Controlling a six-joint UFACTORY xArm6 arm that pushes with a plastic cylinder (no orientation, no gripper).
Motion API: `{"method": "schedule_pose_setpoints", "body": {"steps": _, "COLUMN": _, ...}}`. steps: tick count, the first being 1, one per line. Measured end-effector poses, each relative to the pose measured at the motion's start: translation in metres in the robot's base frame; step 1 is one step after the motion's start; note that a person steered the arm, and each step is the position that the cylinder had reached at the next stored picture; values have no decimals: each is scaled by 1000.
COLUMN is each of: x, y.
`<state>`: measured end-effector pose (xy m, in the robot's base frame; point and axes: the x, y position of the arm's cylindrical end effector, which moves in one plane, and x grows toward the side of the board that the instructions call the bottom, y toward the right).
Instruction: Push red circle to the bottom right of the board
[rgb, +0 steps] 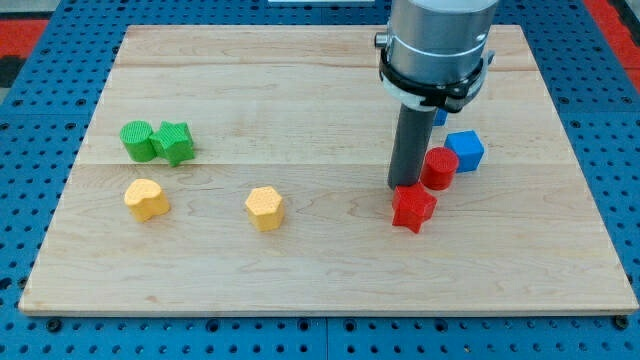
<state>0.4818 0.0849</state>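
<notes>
My tip (405, 186) is sitting on the worktop (320, 270), just at the view's left of the red circle (438, 167) and right above the red star-shaped block (413, 207), which is touching or nearly touching the tip's lower end. No fingers on this rig — just a plain rod, so nothing is opening or closing, and nothing is being held.

The red circle is lying just to the tip's right, slightly toward the view's top, touching or almost touching the blue cube (465, 150) beyond it. A second blue block (440, 117) is peeking out behind the rod, shape unclear.

Handling, as a judgement: the circle is looking like a small, rigid, light piece, likely sliding easily on smooth wood. Round side means it is probably rolling off the tip if pushed off-centre — contact should be on its upper-left side, in line with the bottom-right corner. No grasping possible, only pushing. Risk: the red star is crowding the path and may get dragged along.

Far to the tip's left: yellow hexagon-like block (264, 207), yellow heart-like block (146, 199), green star-like block (175, 142), green cylinder (137, 140) — well apart, not in play.
</notes>
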Motion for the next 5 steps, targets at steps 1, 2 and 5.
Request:
{"method": "schedule_pose_setpoints", "body": {"steps": 1, "x": -6, "y": -9}}
{"method": "schedule_pose_setpoints", "body": {"steps": 2, "x": -42, "y": -11}}
{"method": "schedule_pose_setpoints", "body": {"steps": 5, "x": 11, "y": 97}}
